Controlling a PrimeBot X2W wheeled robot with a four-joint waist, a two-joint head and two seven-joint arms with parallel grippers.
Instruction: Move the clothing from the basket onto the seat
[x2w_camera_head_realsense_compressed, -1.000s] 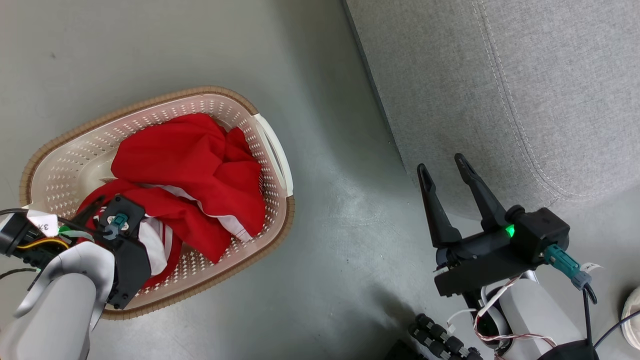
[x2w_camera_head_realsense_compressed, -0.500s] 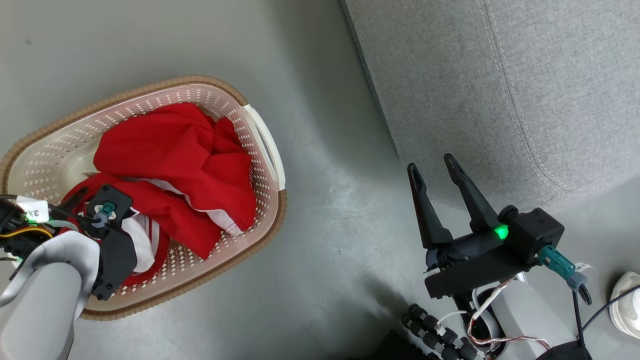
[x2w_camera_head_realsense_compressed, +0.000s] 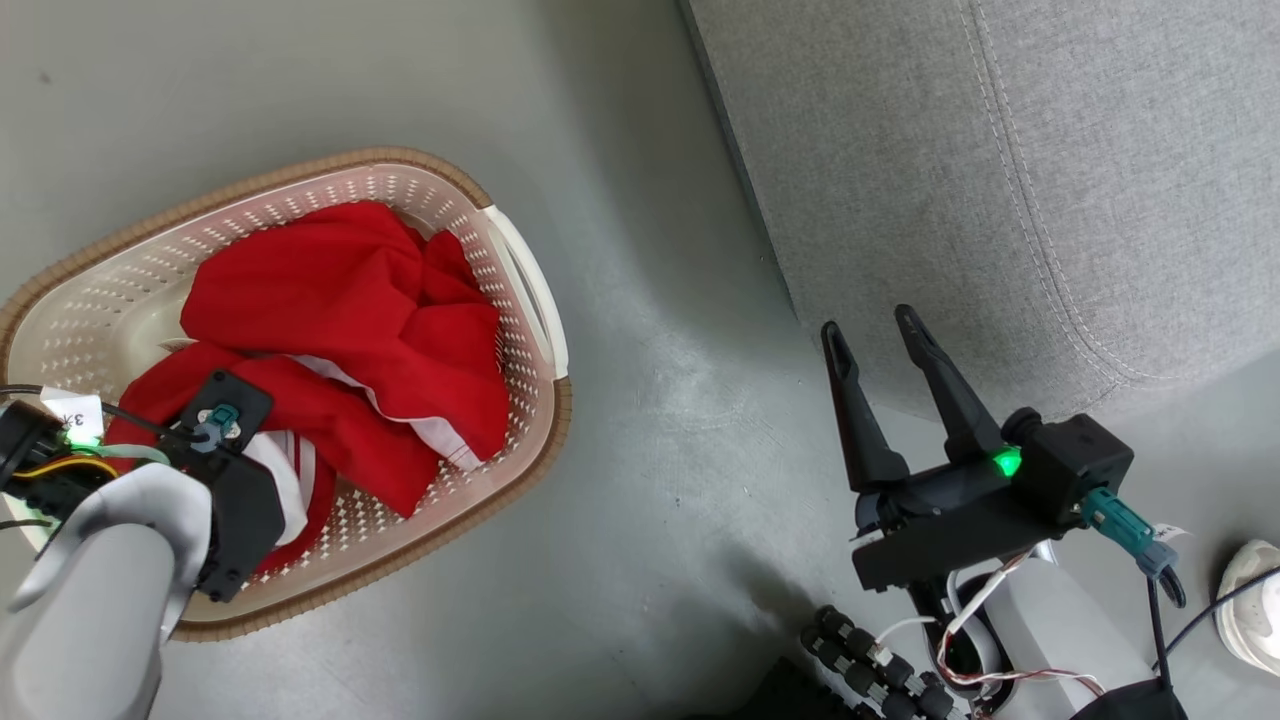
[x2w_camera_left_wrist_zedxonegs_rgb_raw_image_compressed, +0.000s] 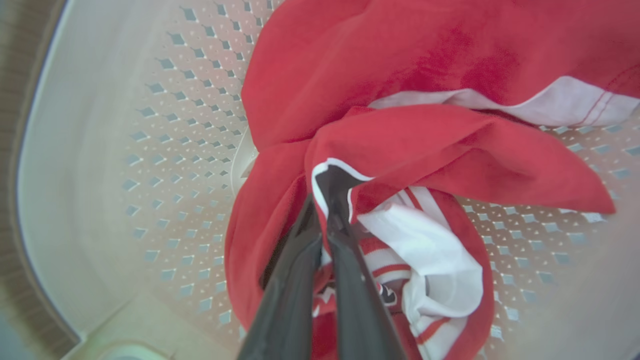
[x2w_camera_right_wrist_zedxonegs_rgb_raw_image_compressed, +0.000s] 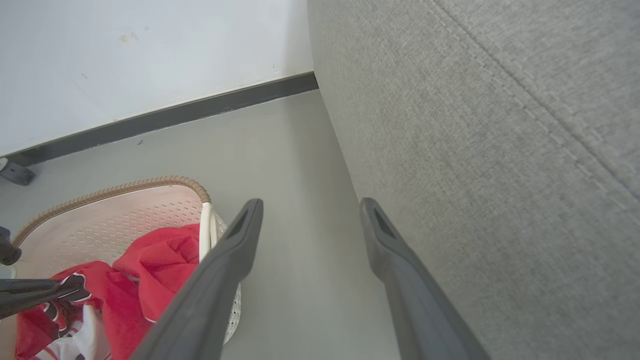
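Noted left gripper (x2w_camera_left_wrist_zedxonegs_rgb_raw_image_compressed: 325, 200) angled down inside the laundry basket (x2w_camera_head_realsense_compressed: 100, 320), fingers pinched nearly together on a fold of the red clothing (x2w_camera_head_realsense_compressed: 340, 300) by a black-and-white numeral. Clothing heaped in the basket. Found right gripper (x2w_camera_head_realsense_compressed: 872, 328) spread wide, holding nothing, above the floor (x2w_camera_head_realsense_compressed: 650, 450) just beside the grey sofa seat (x2w_camera_head_realsense_compressed: 1000, 150).

Grey floor (x2w_camera_head_realsense_compressed: 640, 120) — white wall (x2w_camera_right_wrist_zedxonegs_rgb_raw_image_compressed: 150, 55)

Clothing (x2w_camera_head_realsense_compressed: 340, 290) soft matt cloth; basket (x2w_camera_head_realsense_compressed: 110, 310) perforated smooth plastic, woven-look rim; seat (x2w_camera_head_realsense_compressed: 1000, 150) rough woven fabric.
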